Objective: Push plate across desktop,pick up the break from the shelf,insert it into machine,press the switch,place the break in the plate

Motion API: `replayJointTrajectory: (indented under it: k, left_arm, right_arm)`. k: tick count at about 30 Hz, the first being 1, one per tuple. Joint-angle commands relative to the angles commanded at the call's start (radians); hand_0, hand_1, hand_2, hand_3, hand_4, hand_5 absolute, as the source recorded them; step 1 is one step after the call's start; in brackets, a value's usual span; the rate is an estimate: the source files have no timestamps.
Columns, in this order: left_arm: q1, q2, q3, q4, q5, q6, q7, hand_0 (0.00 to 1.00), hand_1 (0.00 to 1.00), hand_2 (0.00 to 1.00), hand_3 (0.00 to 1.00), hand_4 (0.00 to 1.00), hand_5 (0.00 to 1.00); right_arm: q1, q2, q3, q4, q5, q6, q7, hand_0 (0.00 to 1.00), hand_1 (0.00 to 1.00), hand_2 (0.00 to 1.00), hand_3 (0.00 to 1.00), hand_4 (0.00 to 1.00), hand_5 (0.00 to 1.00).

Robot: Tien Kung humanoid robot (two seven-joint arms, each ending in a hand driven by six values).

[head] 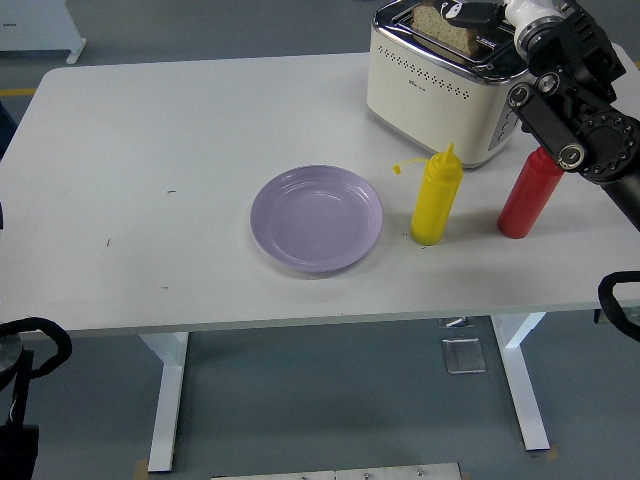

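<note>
Head view, left to right.

- Left arm: rests low at 8 o'clock, below the table edge; idle, hand not visible.
- White table: bare across its left half.
- Lilac plate: empty, near centre, just left of the yellow squeeze bottle. Judged parked there within reach to receive the slice later.
- Red squeeze bottle: at 3 o'clock from the yellow one, apart from it, partly behind the right forearm.
- Cream toaster: at 1 o'clock. Bread slice sits in the slot, a good part of it still showing.
- Right hand: directly above the slot, fingertips on the slice's right top edge. Whether they pinch or only press down, cannot tell. Insertion judged nearly done; switch next.
</note>
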Motion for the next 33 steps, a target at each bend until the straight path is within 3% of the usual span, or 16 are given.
replayJointTrajectory:
  k: [2, 3, 8, 9, 12, 14, 15, 20, 21, 26, 27, 32, 33]
  left_arm:
    - [-0.001, -0.001, 0.002, 0.005, 0.001, 0.000, 0.002, 0.847, 0.858, 0.852, 0.787, 0.589, 0.998]
    - [-0.001, -0.002, 0.003, 0.008, 0.002, -0.001, 0.003, 0.847, 0.857, 0.853, 0.787, 0.588, 0.998]
    - [-0.002, -0.005, 0.004, 0.039, 0.012, -0.005, 0.009, 0.847, 0.857, 0.853, 0.787, 0.588, 0.998]
    - [0.000, -0.006, 0.003, 0.048, 0.013, -0.006, 0.011, 0.847, 0.857, 0.852, 0.788, 0.588, 0.998]
    - [0.003, -0.010, -0.001, 0.074, 0.015, -0.008, 0.014, 0.847, 0.857, 0.852, 0.788, 0.588, 0.998]
    - [0.006, -0.013, -0.005, 0.093, 0.016, -0.009, 0.016, 0.847, 0.857, 0.852, 0.788, 0.588, 0.998]
    - [0.007, -0.014, -0.006, 0.101, 0.017, -0.010, 0.017, 0.847, 0.857, 0.853, 0.788, 0.588, 0.998]
    - [0.009, -0.018, -0.010, 0.143, 0.019, -0.012, 0.025, 0.847, 0.857, 0.853, 0.788, 0.588, 0.998]
    - [0.010, -0.019, -0.010, 0.149, 0.020, -0.011, 0.027, 0.847, 0.857, 0.852, 0.789, 0.588, 0.998]
    - [0.013, -0.022, -0.005, 0.176, 0.019, -0.010, 0.036, 0.847, 0.857, 0.852, 0.789, 0.588, 0.998]
    - [0.014, -0.022, -0.005, 0.178, 0.020, -0.010, 0.037, 0.847, 0.857, 0.853, 0.789, 0.586, 0.998]
    - [0.011, -0.024, 0.000, 0.194, 0.024, -0.011, 0.046, 0.847, 0.857, 0.853, 0.789, 0.586, 0.998]
    - [0.010, -0.025, 0.001, 0.197, 0.026, -0.011, 0.049, 0.847, 0.857, 0.856, 0.790, 0.584, 0.998]
  right_arm:
    - [-0.007, -0.015, 0.010, 0.023, 0.006, -0.020, 0.003, 0.746, 0.760, 0.944, 0.971, 0.804, 0.395]
    - [-0.011, -0.024, 0.015, 0.037, 0.008, -0.033, 0.002, 0.679, 0.700, 0.847, 0.856, 0.719, 0.392]
    - [-0.054, -0.091, 0.041, 0.123, 0.002, -0.122, -0.020, 0.679, 0.700, 0.847, 0.856, 0.719, 0.392]
    - [-0.067, -0.109, 0.049, 0.146, 0.002, -0.144, -0.028, 0.506, 0.572, 0.665, 0.654, 0.436, 0.297]
    - [-0.104, -0.156, 0.074, 0.205, 0.005, -0.193, -0.042, 0.506, 0.572, 0.665, 0.654, 0.436, 0.297]
    - [-0.130, -0.188, 0.097, 0.245, 0.008, -0.192, -0.051, 0.506, 0.572, 0.665, 0.654, 0.436, 0.297]
    - [-0.140, -0.202, 0.106, 0.262, 0.009, -0.183, -0.054, 0.435, 0.518, 0.618, 0.579, 0.330, 0.310]
    - [-0.191, -0.265, 0.128, 0.320, 0.014, -0.078, -0.066, 0.435, 0.518, 0.618, 0.579, 0.330, 0.310]
    - [-0.198, -0.274, 0.129, 0.324, 0.013, -0.054, -0.067, 0.400, 0.502, 0.624, 0.566, 0.279, 0.328]
    - [-0.236, -0.305, 0.132, 0.307, 0.016, 0.072, -0.037, 0.400, 0.502, 0.624, 0.566, 0.279, 0.328]
    - [-0.239, -0.307, 0.132, 0.302, 0.016, 0.093, -0.031, 0.382, 0.492, 0.628, 0.565, 0.270, 0.478]
    - [-0.252, -0.316, 0.133, 0.274, -0.004, 0.198, -0.005, 0.382, 0.492, 0.628, 0.565, 0.270, 0.478]
    - [-0.255, -0.317, 0.132, 0.273, -0.006, 0.215, -0.002, 0.349, 0.468, 0.625, 0.562, 0.251, 0.550]
